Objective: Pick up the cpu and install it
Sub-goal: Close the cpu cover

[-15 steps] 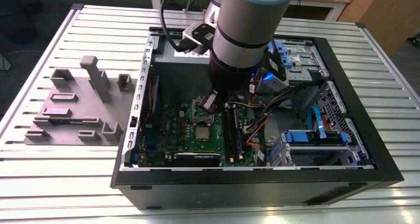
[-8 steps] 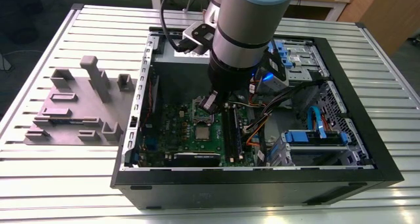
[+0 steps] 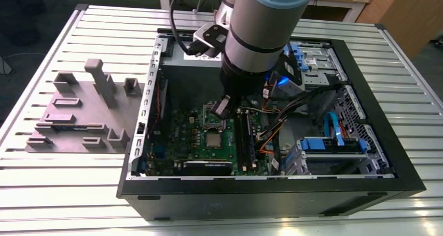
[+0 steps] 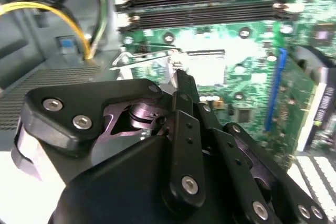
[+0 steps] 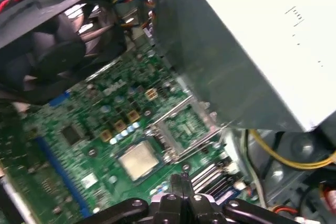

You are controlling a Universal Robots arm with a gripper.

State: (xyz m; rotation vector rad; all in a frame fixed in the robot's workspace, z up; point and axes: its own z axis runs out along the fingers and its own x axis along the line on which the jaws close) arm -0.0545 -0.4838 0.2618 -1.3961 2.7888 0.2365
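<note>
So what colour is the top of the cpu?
Silvery, pale metal; the cpu shows best in the first wrist view.

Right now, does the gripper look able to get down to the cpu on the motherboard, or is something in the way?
Probably yes. The cpu lies bare on the motherboard in the open socket, the gripper hangs just above them, and no cable crosses between.

Faint marks on the grey box (image 5: 247,45) are too small to read.
</note>
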